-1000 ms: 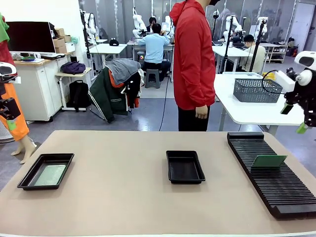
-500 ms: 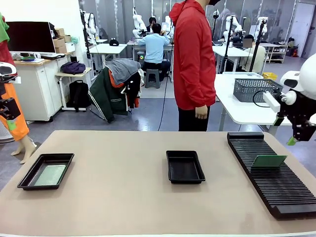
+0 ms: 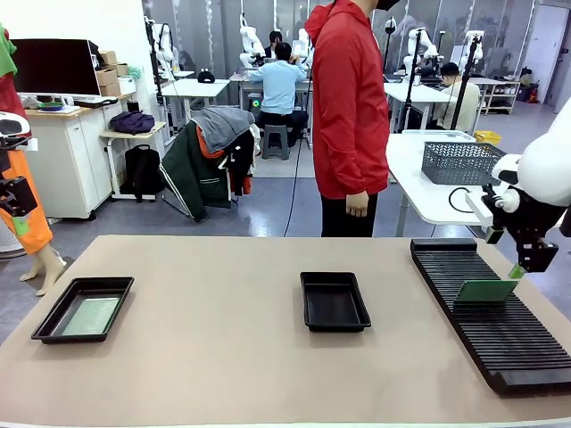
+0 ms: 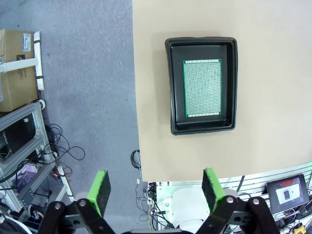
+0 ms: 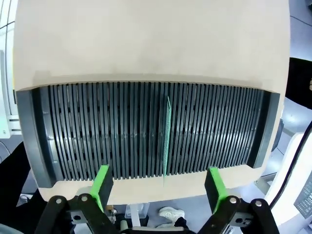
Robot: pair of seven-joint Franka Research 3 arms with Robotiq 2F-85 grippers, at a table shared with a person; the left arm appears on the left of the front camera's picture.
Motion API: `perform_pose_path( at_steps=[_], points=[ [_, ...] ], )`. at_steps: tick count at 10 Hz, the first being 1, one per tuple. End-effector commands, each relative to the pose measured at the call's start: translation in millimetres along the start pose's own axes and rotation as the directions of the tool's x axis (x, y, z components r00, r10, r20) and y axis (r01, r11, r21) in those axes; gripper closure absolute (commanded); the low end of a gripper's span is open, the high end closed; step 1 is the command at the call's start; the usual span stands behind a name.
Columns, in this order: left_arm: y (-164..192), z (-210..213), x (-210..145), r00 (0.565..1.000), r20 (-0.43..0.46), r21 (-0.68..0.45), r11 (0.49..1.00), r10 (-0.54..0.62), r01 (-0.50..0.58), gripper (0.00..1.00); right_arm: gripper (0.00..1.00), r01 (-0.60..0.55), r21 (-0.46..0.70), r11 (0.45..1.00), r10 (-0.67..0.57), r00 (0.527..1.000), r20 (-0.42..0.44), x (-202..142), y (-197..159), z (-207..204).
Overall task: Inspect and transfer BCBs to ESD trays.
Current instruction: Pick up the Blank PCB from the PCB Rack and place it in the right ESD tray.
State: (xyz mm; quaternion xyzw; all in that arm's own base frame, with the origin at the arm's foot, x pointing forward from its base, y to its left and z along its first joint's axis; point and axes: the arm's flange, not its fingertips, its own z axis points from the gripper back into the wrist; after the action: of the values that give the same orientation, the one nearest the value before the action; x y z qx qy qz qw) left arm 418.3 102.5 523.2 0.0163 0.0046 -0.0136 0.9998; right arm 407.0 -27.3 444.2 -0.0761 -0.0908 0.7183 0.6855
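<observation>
One pale green BCB (image 3: pixel 90 316) lies flat in the black ESD tray (image 3: pixel 53 319) at the table's left; the left wrist view looks down on that board (image 4: pixel 202 88) in its tray (image 4: pixel 177 87). A second black tray (image 3: pixel 335 301) sits mid-table with nothing in it. Another BCB (image 3: pixel 485 291) stands on edge in the slotted rack (image 3: pixel 500 339), seen edge-on as a thin green line (image 5: pixel 166 134) in the right wrist view. My right gripper (image 3: pixel 522 266) hangs open just above and right of it. My left gripper (image 4: pixel 154 191) is open, high over the table's edge.
A person in a red jacket (image 3: pixel 350 107) stands at the far side, hands down. The long black ribbed rack (image 5: pixel 97 126) fills the table's right side. A grey mesh basket (image 3: pixel 462 163) sits on a white table behind.
My right arm has come down and leftward toward the board standing in the rack. The trays, boards and person have stayed put.
</observation>
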Motion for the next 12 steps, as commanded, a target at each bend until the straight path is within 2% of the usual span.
perform_pose_path(
  at_steps=[1,5,12],
  points=[
    [1.1,-1.4,0.6,1.0,0.004,0.002,1.0,0.0,0.0,0.0,0.0,-0.04,-0.009,0.999,0.04,0.999,-0.02,-14.3,-1.2,-23.5],
    [1.1,-1.4,0.6,1.0,0.004,0.002,1.0,0.0,0.0,0.0,0.0,-0.026,-0.025,0.999,0.027,0.998,0.049,-30.6,-2.0,-59.9],
    [1.1,-1.4,0.6,1.0,0.004,0.002,1.0,0.0,0.0,0.0,0.0,0.005,-0.004,1.0,-0.005,0.996,0.086,-39.9,-17.5,-102.2]
  ],
)
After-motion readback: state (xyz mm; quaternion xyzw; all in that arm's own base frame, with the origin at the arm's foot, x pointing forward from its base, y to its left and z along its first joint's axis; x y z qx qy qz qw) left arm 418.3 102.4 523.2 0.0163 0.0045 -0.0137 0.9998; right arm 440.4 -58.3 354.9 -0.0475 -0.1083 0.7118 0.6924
